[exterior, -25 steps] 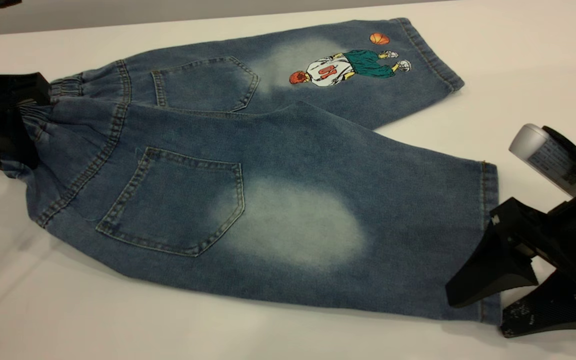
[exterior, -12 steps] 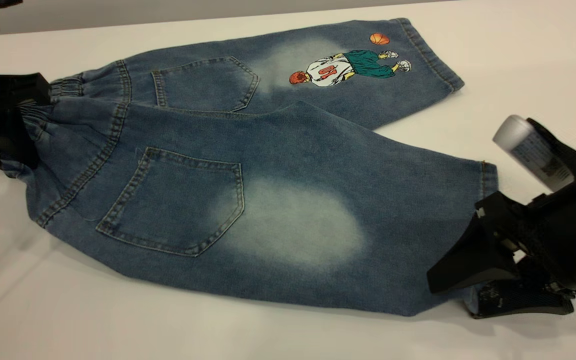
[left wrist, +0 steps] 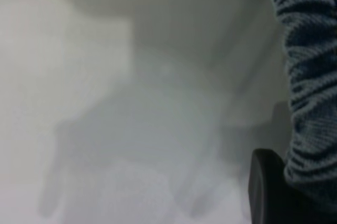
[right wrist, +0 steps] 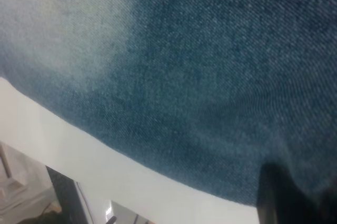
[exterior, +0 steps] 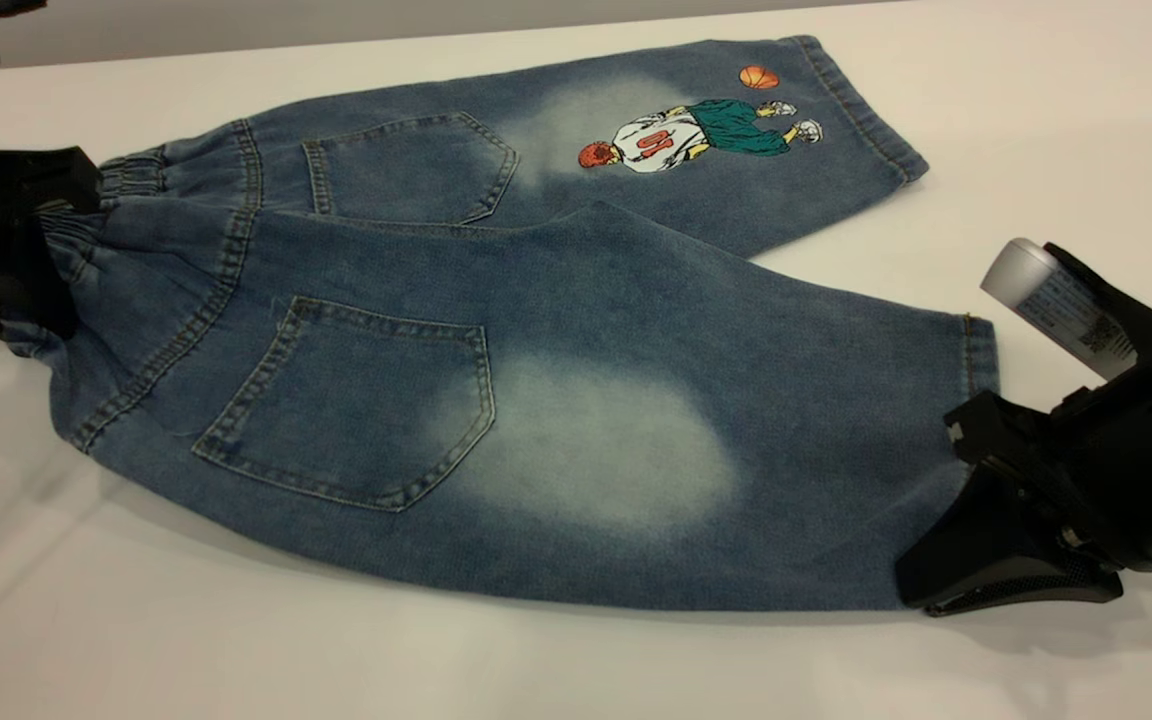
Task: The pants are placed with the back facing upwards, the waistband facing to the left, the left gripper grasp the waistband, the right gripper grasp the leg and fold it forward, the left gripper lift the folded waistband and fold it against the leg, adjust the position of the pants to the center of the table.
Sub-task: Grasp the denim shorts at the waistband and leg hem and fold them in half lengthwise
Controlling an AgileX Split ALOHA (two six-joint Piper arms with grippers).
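The pants (exterior: 496,340) lay flat on the table (exterior: 1036,120), back up, both patch pockets showing, the waistband (exterior: 86,225) toward my left side and the two legs fanned out toward my right. The far leg carried the basketball print (exterior: 696,130); the near one, the leg (exterior: 736,440) with the pale faded patch, ran to a stitched hem just beside my right claw.

My left claw (exterior: 31,250) sat at the table's left edge, on the gathered waistband. From my left wrist I saw ruffled denim (left wrist: 310,77) bunched against one dark finger (left wrist: 268,187) — pinched on the band, as far as the exterior view showed, the cloth puckered and drawn into the jaws.

My right claw (exterior: 976,575) was down at the near corner of the leg's hem, its fingers pressed together on the denim edge with the fabric tucked between them and the corner raised a little off the table. My right wrist view was filled with blue denim (right wrist: 200,77) close up, a strip of white table (right wrist: 79,161) along its edge — one dark finger (right wrist: 284,192) touching the cloth.
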